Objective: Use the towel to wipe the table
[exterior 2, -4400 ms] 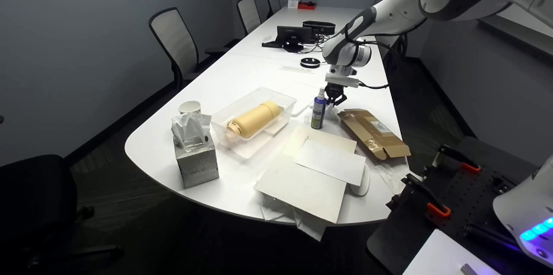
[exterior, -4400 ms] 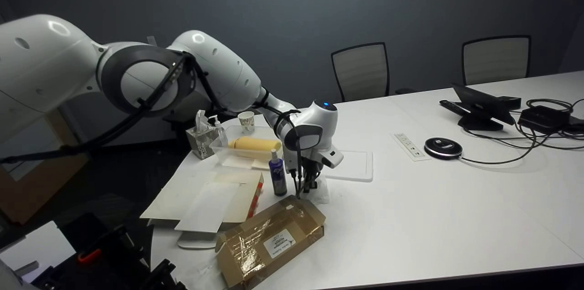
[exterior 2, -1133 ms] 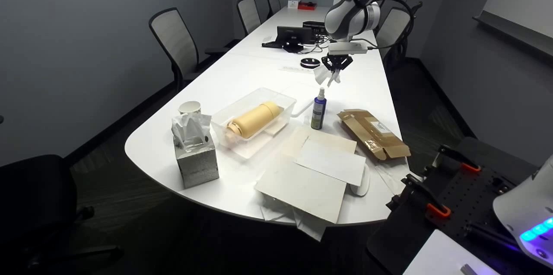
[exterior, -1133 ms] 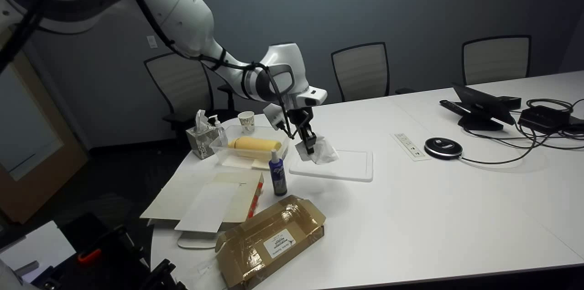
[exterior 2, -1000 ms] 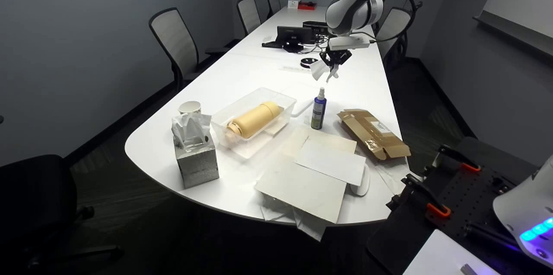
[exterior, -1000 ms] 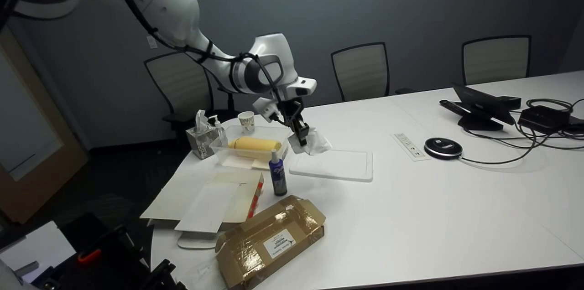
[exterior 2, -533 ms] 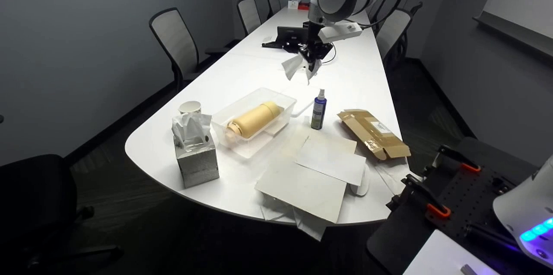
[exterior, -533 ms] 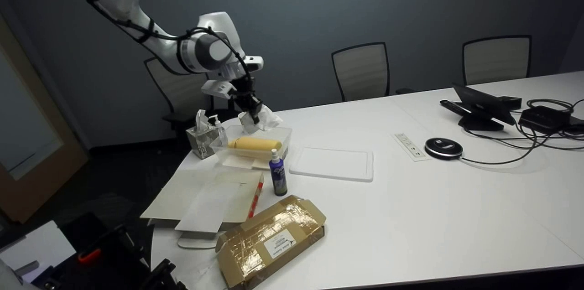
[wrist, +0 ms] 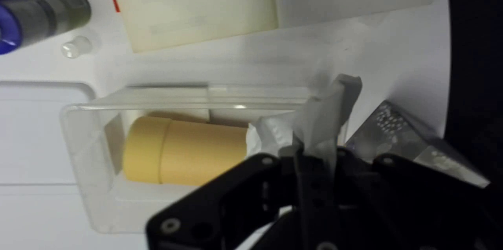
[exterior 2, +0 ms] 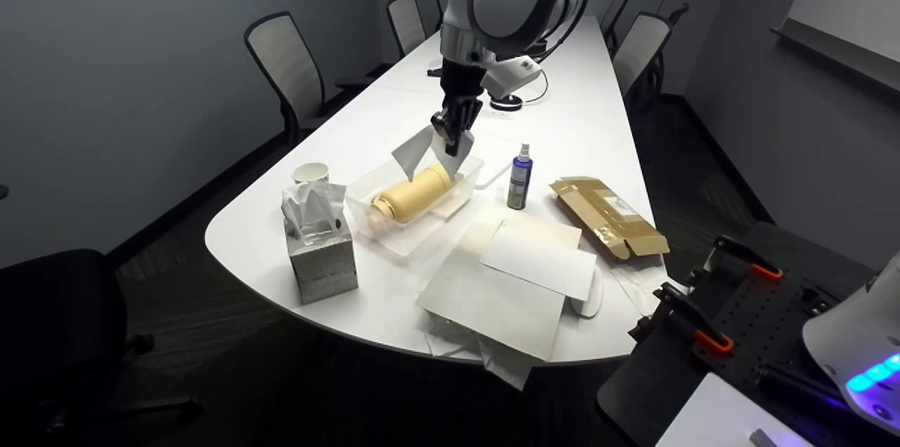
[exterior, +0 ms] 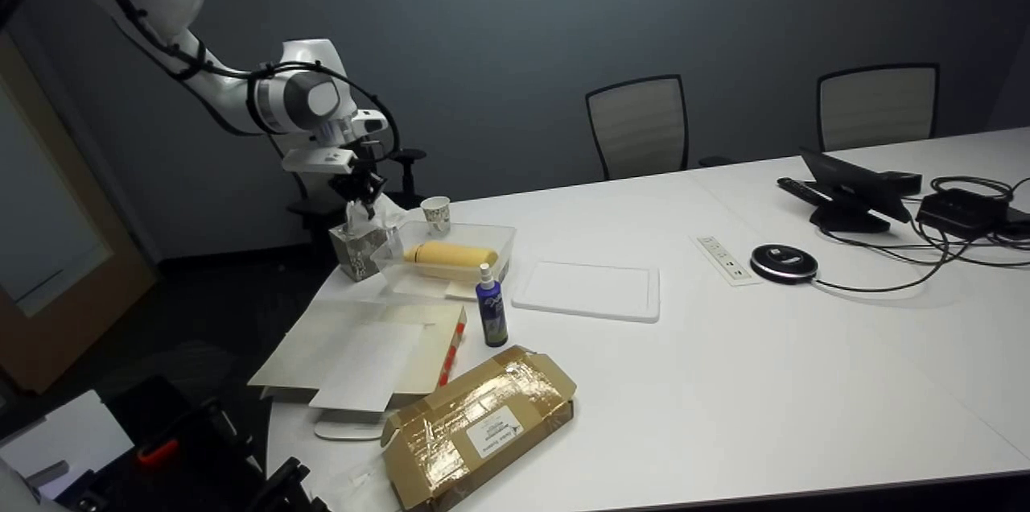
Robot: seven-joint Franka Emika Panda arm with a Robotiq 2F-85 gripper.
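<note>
gripper (wrist: 314, 157) held off the table (exterior: 764, 383), jaws pinching the towel (exterior 2: 413, 152), white and crumpled, spreading to both sides of the tips. In the wrist view the towel overlaps the right end of the tub (wrist: 76, 151) and hides part of the yellow bottle (wrist: 196, 151) lying inside. Contact between cloth and tub: cannot tell.

In an exterior view, far left, towel and tissue box (exterior: 352, 254) run together; the two whites are hard to part. The arm (exterior: 282, 97) is cut off at the top in both exterior views. In an exterior view the cup (exterior 2: 310, 173) is partly hidden behind the tissue box.

Spray bottle (exterior: 492, 315) upright, just right of the papers (exterior: 322, 351); cropped by the left edge in the wrist view. Print on the papers mostly too blurred to read. Board (exterior: 591, 291) flat, white on white, edges faint.

Near side: carton (exterior: 479, 431), bottom corner cropped, label print too small. Far right: monitor (exterior: 849, 183), face dark; puck (exterior: 783, 263) left of it, cables (exterior: 937, 254) running out of frame
</note>
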